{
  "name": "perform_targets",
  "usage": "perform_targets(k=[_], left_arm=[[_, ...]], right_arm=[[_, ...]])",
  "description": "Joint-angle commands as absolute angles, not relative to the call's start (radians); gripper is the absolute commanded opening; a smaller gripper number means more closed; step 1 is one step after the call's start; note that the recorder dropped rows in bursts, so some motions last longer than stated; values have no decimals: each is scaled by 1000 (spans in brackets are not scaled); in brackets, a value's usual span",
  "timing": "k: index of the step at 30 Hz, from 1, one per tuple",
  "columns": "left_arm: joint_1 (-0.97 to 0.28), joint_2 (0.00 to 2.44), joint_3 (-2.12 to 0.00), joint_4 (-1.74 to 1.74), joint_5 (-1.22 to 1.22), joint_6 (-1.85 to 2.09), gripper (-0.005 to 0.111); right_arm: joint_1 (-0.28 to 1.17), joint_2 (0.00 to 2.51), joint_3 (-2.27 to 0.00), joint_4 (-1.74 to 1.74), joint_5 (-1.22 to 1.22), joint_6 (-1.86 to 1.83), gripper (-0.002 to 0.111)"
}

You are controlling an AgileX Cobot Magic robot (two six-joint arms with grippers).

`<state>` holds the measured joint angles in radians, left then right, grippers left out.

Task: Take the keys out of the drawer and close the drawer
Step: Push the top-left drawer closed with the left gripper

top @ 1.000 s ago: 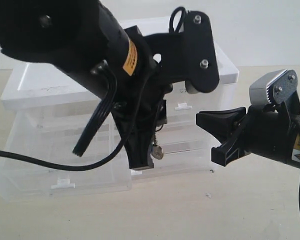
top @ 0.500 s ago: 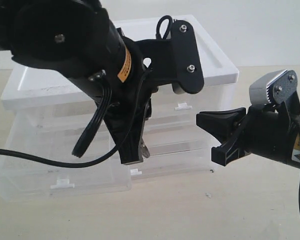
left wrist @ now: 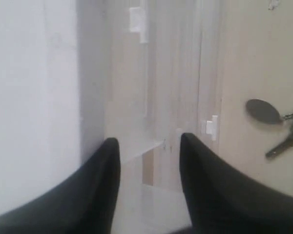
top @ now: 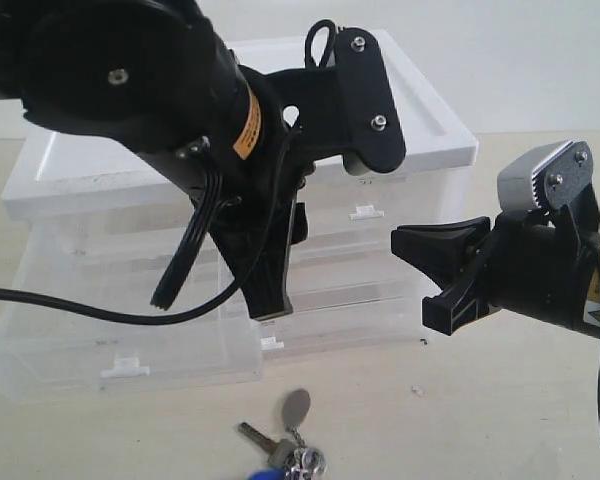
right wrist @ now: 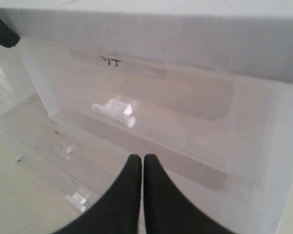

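The keys (top: 288,452) lie on the tabletop in front of the cabinet, grey oval tag (top: 295,407) uppermost; a trace of blue shows at the frame edge. The left wrist view shows the keys (left wrist: 279,127) beside the cabinet. The drawer (top: 130,335), translucent with a white tab handle (top: 126,368), is pulled out at the front left; its label cannot be read. My left gripper (top: 278,290) hangs open and empty over the drawer's right end, above the keys. My right gripper (top: 404,240) is shut on nothing, at the cabinet's right.
The white-lidded cabinet (top: 420,140) holds further translucent drawers. The right half-width drawer (right wrist: 151,92), with a thin black mark on its label and a white handle (top: 366,212), is closed. A lower handle (top: 270,343) sits just behind the keys. A black cable (top: 80,312) crosses the open drawer.
My left gripper was shut on the keys above the drawer; it has opened and the keys have dropped to the table in front. The right arm has not moved.
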<state>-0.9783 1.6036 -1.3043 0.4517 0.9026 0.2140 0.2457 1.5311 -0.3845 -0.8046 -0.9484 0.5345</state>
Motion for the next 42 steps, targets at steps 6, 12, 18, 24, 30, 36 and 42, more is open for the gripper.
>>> perform_targets(k=[6, 12, 18, 24, 30, 36, 42], left_arm=[[-1019, 1533, -1310, 422, 873, 195, 5], [-1155, 1367, -1278, 204, 961, 204, 4], [-1291, 1265, -1064, 231, 1059, 0, 4], [-1295, 1243, -825, 499, 1099, -316, 4], [-1295, 1239, -677, 734, 998, -525, 4], [-1295, 1239, -668, 835, 990, -610, 4], [-1250, 1245, -653, 960, 1001, -686, 4]], right_arm=[[244, 1532, -388, -810, -951, 541, 0], [244, 1532, -388, -810, -951, 541, 0], [244, 1532, -388, -813, -951, 541, 0], [244, 1532, -388, -819, -953, 543, 0], [244, 1532, -388, -825, -960, 543, 0], [244, 1532, -388, -825, -960, 547, 0], [244, 1532, -388, -838, -962, 551, 0]])
